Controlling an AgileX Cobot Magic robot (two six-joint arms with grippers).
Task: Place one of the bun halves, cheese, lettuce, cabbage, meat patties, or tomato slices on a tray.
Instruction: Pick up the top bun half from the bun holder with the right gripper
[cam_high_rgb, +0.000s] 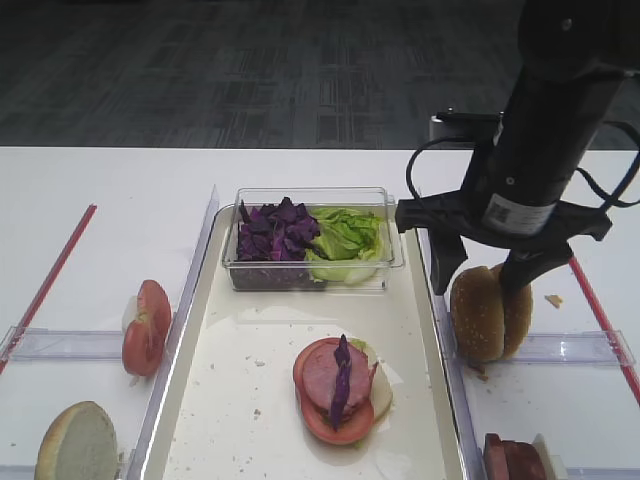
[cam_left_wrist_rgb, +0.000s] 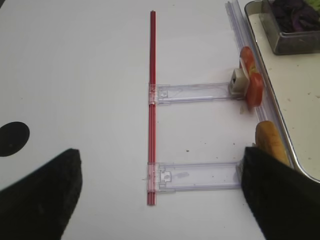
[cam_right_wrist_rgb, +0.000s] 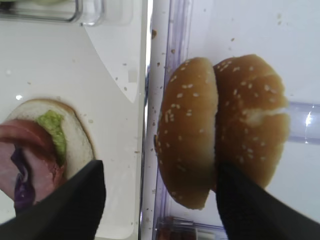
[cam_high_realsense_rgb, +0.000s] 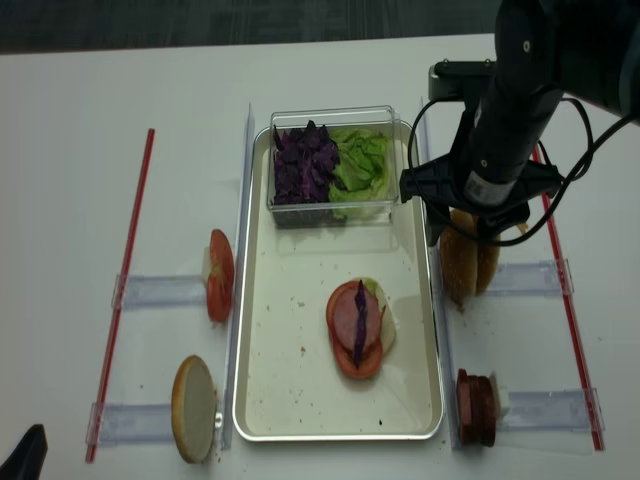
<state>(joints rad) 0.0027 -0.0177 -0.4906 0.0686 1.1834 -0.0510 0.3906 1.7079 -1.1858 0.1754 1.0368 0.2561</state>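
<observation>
Two sesame bun halves stand on edge in the rack right of the tray. The outer bun has a pale patch at its rim; the inner bun has none. My right gripper hangs open over them, one finger above the tray's edge, the other at the seam between the buns, touching neither. On the tray lies a stack of bun base, lettuce, tomato, meat and cabbage. The left gripper is open over bare table. Cheese I cannot pick out.
A clear box at the tray's far end holds cabbage and lettuce. Tomato slices and a cut-face bun half stand in the left racks. Meat patties stand in the near right rack. Red rods border both sides.
</observation>
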